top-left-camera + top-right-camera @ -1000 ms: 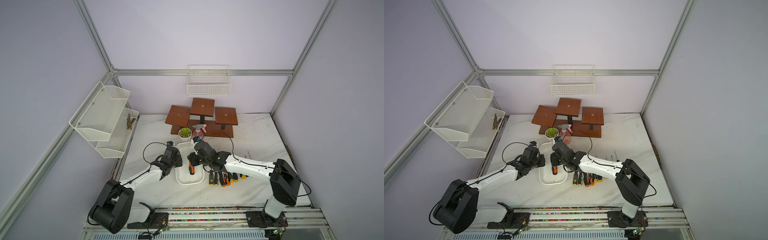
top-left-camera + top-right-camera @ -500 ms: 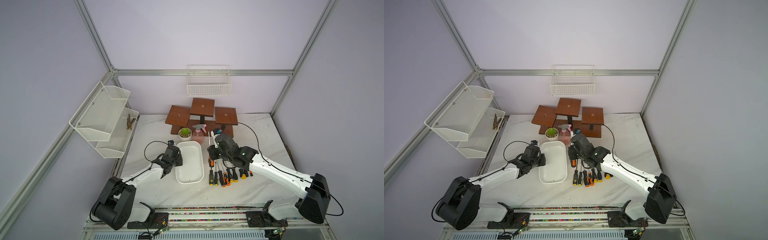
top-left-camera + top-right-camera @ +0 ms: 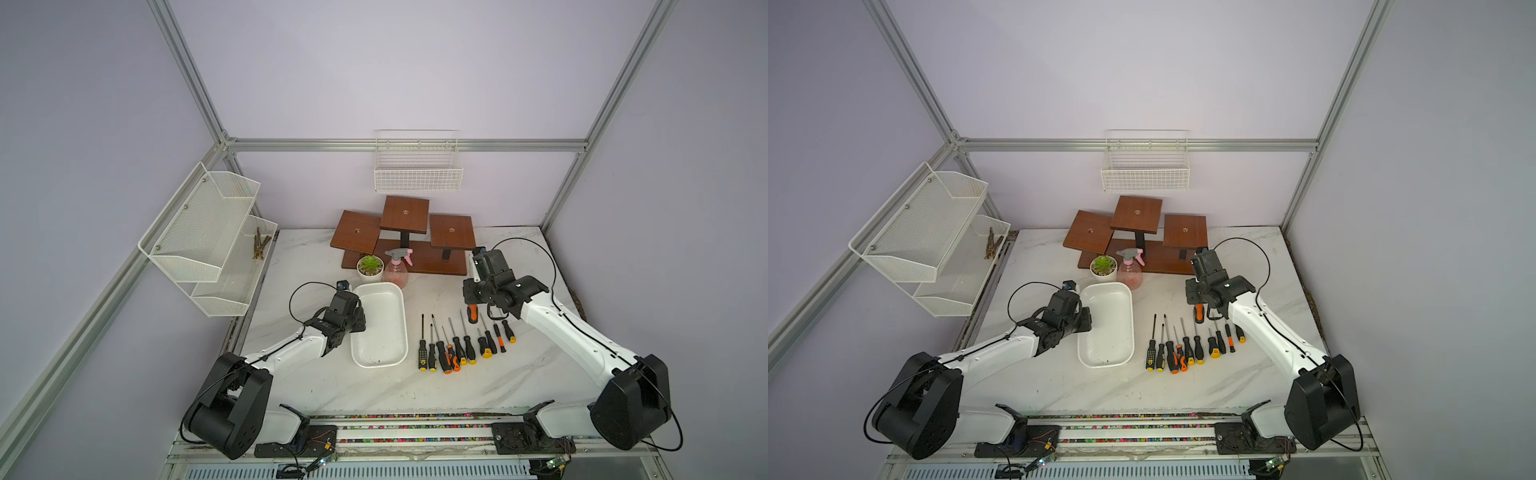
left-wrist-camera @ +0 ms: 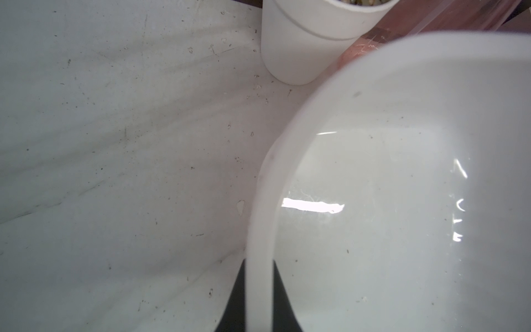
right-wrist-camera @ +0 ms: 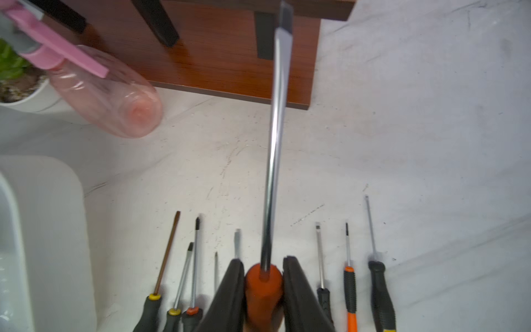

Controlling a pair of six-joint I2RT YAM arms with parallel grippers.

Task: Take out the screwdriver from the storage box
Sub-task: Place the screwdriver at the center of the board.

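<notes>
While the left hand (image 4: 258, 268) is clenched on the rim of the white storage box (image 4: 263, 201), the right hand (image 5: 263, 260) grasps the orange-handled screwdriver (image 5: 273, 143) by its handle. It is held outside the box, over the row of other screwdrivers (image 3: 457, 345) on the tabletop (image 3: 415, 390), with its shaft pointing toward the wooden stand (image 3: 405, 237).

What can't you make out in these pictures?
The left gripper: in both top views its own wrist covers it; the left wrist view shows only fingertips pinching the storage box rim.
The held screwdriver: the handle's end is cut off by the right wrist view's edge, inside the right gripper.
The brown sticks in the wall basket: too small in both top views to identify.
</notes>
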